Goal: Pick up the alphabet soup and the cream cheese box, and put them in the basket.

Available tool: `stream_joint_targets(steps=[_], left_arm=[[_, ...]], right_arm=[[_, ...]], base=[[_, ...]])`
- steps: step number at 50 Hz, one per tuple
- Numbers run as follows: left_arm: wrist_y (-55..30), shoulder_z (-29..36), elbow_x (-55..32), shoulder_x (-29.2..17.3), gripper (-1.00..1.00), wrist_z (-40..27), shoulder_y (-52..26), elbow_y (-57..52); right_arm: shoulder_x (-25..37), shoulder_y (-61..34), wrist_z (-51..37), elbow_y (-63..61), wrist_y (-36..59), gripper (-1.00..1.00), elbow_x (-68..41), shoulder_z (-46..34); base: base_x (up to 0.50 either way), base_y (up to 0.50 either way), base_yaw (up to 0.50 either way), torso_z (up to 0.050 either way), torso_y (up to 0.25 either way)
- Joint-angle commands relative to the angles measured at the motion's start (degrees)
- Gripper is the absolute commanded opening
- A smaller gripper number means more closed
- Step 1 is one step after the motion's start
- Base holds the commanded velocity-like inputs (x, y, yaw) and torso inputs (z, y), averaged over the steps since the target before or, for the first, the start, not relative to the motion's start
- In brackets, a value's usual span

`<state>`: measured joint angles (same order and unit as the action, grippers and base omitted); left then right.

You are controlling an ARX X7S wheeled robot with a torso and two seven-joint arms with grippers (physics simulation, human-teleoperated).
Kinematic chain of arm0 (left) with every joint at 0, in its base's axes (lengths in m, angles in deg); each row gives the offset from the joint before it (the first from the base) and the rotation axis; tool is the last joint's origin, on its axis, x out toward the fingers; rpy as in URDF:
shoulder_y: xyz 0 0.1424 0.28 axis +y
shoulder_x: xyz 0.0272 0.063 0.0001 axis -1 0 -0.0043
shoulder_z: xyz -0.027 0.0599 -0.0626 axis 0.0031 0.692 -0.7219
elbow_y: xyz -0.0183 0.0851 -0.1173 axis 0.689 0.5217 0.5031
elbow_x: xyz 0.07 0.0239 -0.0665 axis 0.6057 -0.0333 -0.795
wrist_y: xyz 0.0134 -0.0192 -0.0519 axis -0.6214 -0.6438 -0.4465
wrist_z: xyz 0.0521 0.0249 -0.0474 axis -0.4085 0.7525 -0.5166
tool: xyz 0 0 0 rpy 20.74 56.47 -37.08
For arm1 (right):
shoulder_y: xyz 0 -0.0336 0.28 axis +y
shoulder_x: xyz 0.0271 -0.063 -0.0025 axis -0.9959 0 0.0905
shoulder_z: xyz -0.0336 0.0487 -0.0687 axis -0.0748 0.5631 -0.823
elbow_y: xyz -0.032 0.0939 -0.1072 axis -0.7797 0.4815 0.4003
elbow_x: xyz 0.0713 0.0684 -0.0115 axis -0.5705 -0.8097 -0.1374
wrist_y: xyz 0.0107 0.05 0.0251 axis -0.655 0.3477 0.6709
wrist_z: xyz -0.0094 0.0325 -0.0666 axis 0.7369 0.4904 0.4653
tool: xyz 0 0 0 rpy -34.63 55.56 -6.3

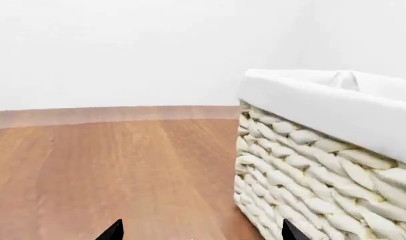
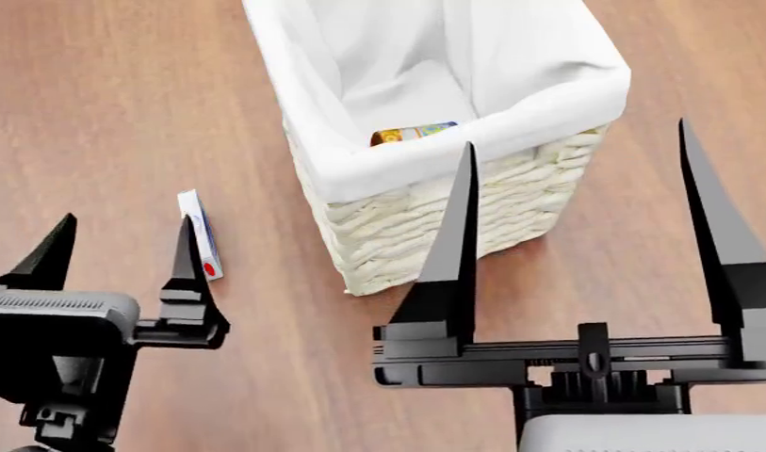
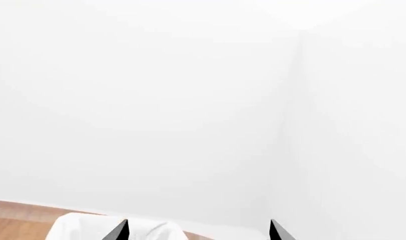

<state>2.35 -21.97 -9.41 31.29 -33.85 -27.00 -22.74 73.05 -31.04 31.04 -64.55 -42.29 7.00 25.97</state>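
Cream cheese box (image 2: 201,234) lies on the wooden counter (image 2: 106,94), just left of the basket (image 2: 483,202) and apart from it, its red spot toward the robot. Alphabet soup (image 2: 413,133) already rests inside the basket. Left claw (image 2: 122,252) is spread, empty, its right finger (image 2: 187,254) overlapping the box's near end in the head view; height above it unclear. Right claw (image 2: 578,202) is spread wide, empty, near the basket. Judgement: lower the left claw squarely over the box's narrow width, pinch gently, lift clear of the rim.
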Motion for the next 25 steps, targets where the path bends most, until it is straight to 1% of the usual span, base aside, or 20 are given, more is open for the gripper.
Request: stream_joint_targets(steps=[1, 2, 5, 7, 15, 16, 21, 23, 25], left_arm=[[4.0, -0.4, -2.9, 4.5, 1.0, 5.4, -8.2, 19.5], [4.9, -0.2, -2.2, 5.0, 1.0, 5.4, -9.0, 22.1], [5.7, -0.1, -2.2, 5.6, 1.0, 6.1, -9.8, 25.4], [5.9, 0.1, -2.1, 6.0, 1.0, 6.4, -10.3, 27.3], [7.2, -0.4, -4.0, 7.8, 1.0, 9.2, -13.1, 35.5], [8.2, -0.5, -3.9, 8.2, 1.0, 9.7, -13.7, 37.6], [9.9, -0.5, -4.1, 8.9, 1.0, 10.4, -15.1, 41.7], [10.7, -0.5, -4.0, 9.1, 1.0, 10.6, -15.4, 43.0], [11.5, -0.5, -4.1, 9.5, 1.0, 11.0, -16.1, 44.9]], right_arm=[[0.0, 1.0, -0.1, 0.5, -0.4, 1.0, -0.4, -0.1], [0.1, 1.1, -0.2, 0.2, -0.3, 1.0, -0.2, -0.1], [0.3, 1.9, -0.4, 0.4, -1.2, 1.0, 0.2, -0.2], [0.4, 1.3, -0.3, -0.2, -0.2, 1.0, -0.5, 0.1], [0.4, 2.2, -0.3, 1.1, -2.0, 1.0, 0.5, -0.4], [0.3, 1.6, -0.2, 0.7, -1.1, 1.0, -0.1, -0.1], [0.2, 1.5, -0.1, 1.0, -1.1, 1.0, -0.1, -0.3], [0.2, 2.4, -0.2, 2.1, -2.8, 1.0, 0.6, -0.6], [0.1, 1.7, -0.1, 1.5, -1.5, 1.0, 0.0, -0.3]], base=[[0.0, 0.0, 0.0, 0.0, 0.0], [0.0, 0.0, 0.0, 0.0, 0.0], [0.0, 0.0, 0.0, 0.0, 0.0], [0.0, 0.0, 0.0, 0.0, 0.0], [0.0, 0.0, 0.0, 0.0, 0.0], [0.0, 0.0, 0.0, 0.0, 0.0], [0.0, 0.0, 0.0, 0.0, 0.0], [0.0, 0.0, 0.0, 0.0, 0.0], [0.0, 0.0, 0.0, 0.0, 0.0]])
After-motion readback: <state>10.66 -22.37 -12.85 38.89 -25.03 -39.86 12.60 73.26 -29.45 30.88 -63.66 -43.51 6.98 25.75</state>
